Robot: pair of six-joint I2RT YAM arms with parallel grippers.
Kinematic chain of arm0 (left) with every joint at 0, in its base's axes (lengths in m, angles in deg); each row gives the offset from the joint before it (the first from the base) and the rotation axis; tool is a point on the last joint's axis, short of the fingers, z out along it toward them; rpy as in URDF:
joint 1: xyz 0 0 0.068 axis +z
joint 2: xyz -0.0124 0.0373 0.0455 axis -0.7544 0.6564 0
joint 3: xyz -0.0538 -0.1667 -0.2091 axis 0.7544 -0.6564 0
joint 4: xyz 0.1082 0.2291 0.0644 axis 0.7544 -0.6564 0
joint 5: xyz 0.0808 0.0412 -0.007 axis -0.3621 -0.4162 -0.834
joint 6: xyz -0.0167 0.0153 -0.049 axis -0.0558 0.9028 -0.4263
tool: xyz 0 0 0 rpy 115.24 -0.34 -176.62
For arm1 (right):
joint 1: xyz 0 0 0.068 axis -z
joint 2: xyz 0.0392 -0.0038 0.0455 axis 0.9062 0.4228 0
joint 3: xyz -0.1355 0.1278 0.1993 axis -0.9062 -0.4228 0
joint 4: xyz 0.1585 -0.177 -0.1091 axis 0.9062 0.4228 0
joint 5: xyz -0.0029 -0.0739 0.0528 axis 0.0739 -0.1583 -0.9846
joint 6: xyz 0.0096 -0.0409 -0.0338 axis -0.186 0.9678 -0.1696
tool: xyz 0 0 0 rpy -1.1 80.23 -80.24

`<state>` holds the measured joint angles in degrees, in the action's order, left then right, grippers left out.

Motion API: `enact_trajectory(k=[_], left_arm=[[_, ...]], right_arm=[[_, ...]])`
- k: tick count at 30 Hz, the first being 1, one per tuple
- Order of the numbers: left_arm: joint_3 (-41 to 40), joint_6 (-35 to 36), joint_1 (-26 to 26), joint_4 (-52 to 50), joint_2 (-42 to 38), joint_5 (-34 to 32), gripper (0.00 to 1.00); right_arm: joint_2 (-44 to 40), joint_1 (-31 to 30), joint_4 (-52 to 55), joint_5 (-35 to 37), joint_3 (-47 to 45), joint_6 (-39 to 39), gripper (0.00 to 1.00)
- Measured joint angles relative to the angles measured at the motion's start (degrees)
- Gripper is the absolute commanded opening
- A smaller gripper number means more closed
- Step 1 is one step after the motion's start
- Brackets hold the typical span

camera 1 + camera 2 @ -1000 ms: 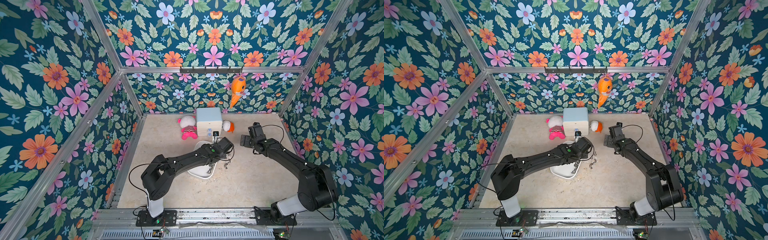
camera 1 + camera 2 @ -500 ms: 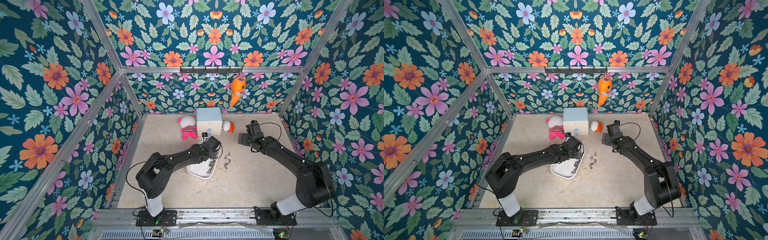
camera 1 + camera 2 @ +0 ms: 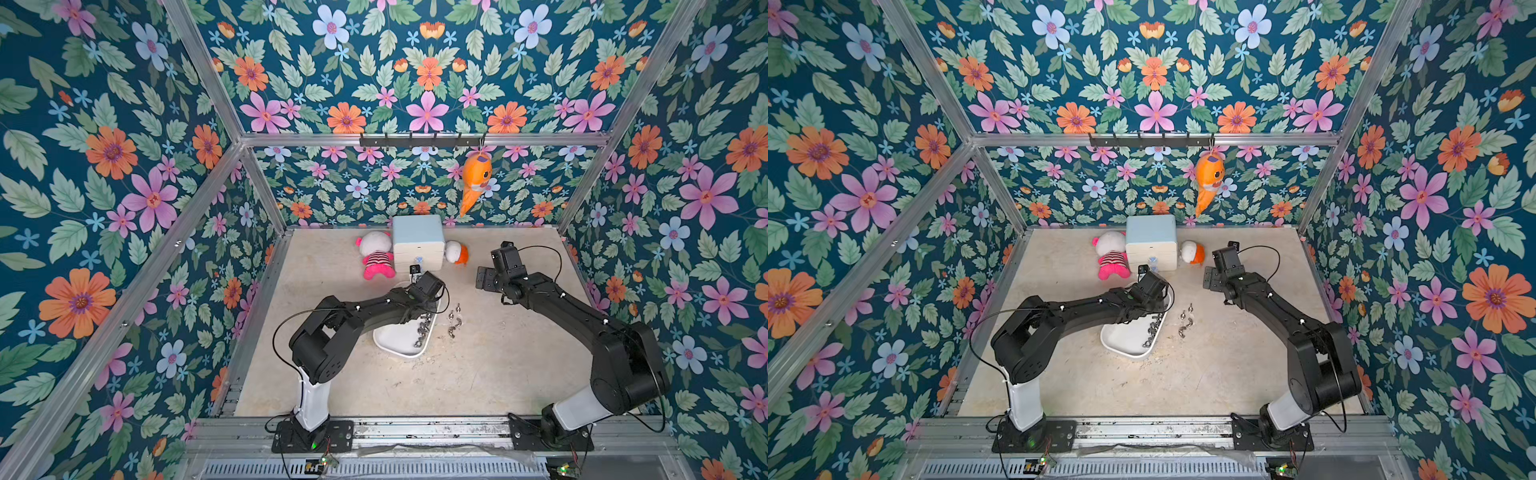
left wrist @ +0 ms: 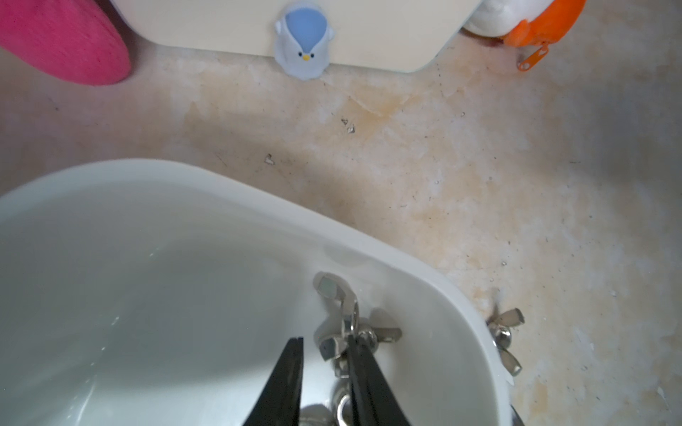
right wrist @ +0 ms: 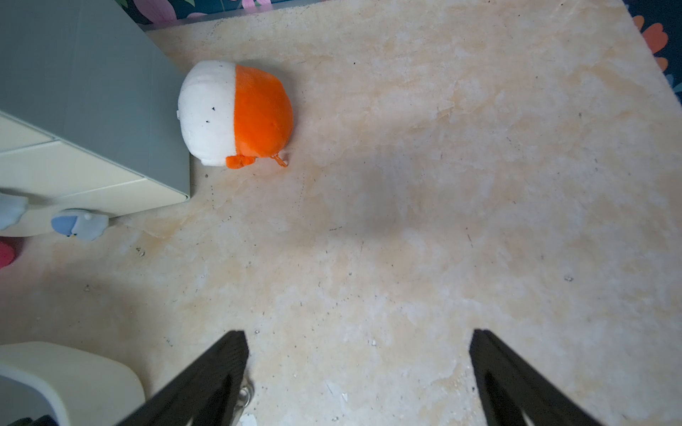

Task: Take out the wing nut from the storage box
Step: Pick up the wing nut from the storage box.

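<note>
— Left wrist view: the left tool [image 4: 324, 341] hangs inside the storage box [image 4: 240, 186], jaws slightly apart, clamping nothing. A wing nut [image 4: 383, 333] lies at its tips, half behind one finger.
— More nuts in there?
— Some beneath the fingers, cut off by the frame edge. Loose nuts [image 3: 454, 321] lie on the tabletop [image 3: 478, 374] at the box's 3 o'clock; their count is hard to make out.
— The right tool [image 5: 358, 332]?
— Jaws wide apart over the tabletop, holding nothing. In both top views the left arm [image 3: 374, 309] hides the box's far end. At its 12 o'clock stands the drawer cabinet [image 3: 417, 241], with a pink plush [image 3: 376, 259] at the cabinet's 9 o'clock and an orange-and-white plush [image 3: 457, 252] at its 3.
</note>
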<state>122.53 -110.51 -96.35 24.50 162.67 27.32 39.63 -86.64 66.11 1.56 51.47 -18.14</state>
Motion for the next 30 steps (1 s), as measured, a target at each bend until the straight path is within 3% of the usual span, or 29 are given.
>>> enact_trajectory(k=[30], left_arm=[[3.6, -0.2, 0.1, 1.3, 6.4, 1.2, 0.20]], right_arm=[[-0.8, 0.0, 0.0, 0.4, -0.8, 0.0, 0.99]])
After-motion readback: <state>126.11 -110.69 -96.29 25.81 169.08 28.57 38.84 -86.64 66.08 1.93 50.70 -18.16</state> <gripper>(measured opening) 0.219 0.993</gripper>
